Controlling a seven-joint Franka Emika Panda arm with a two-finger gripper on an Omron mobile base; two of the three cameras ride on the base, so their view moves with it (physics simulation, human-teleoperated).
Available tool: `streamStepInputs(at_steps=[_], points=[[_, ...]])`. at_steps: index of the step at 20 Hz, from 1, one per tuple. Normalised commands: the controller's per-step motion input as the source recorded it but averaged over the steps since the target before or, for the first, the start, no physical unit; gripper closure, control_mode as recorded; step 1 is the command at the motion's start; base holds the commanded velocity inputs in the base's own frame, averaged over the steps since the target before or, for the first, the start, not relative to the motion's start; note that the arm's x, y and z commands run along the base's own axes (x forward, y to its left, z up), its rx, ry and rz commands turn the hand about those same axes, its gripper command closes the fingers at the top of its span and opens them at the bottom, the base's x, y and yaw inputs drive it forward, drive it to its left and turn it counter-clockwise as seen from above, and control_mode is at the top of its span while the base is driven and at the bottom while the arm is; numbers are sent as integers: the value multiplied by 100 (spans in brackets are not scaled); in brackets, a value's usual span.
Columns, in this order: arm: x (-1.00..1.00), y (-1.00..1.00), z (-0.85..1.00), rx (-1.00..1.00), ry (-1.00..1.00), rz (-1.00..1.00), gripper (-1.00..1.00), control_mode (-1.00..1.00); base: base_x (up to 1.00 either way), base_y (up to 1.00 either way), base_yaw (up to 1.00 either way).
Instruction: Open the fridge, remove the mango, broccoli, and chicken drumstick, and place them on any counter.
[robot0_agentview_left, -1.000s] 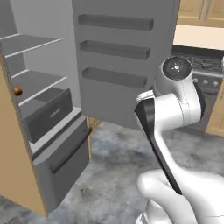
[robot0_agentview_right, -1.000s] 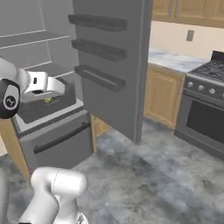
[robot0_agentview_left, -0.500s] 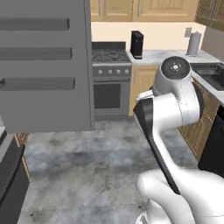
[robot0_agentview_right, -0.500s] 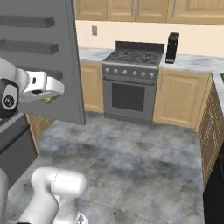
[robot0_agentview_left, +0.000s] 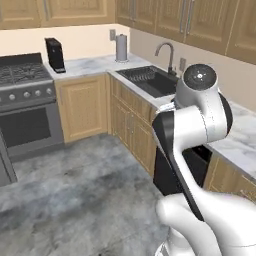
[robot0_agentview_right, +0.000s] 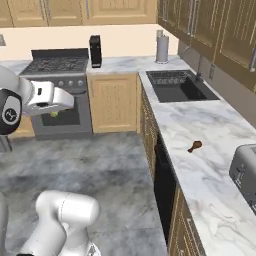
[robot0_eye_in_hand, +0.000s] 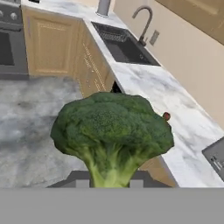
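1. The gripper (robot0_eye_in_hand: 112, 181) is clamped on the pale stem of the broccoli (robot0_eye_in_hand: 112, 131), whose floret head points away from the hand.
2. The counter (robot0_agentview_right: 200, 150) lies ahead of the held broccoli and below it, running from the sink (robot0_agentview_right: 177, 86) toward the toaster (robot0_agentview_right: 245, 170).
3. The chicken drumstick (robot0_agentview_right: 195, 146) already rests on the counter, between sink and toaster; in the hand view it (robot0_eye_in_hand: 166, 116) peeks out just behind the floret's edge.
4. Judged next: carry the broccoli forward and down onto bare stone beside the drumstick, clear of the sink.
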Motion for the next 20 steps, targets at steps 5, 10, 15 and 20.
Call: streamStepInputs(at_steps=[5,10,15,20], points=[[0,0,0,0,0,0,100,100,0,-87,-53],[53,-60,-13,7,0,-25,100,-100,1,-15,-8],[100,-74,-70,11,10,-23,100,-100,0,0,0],[100,-48,-100,13,23,-22,100,-100,0,0,0]])
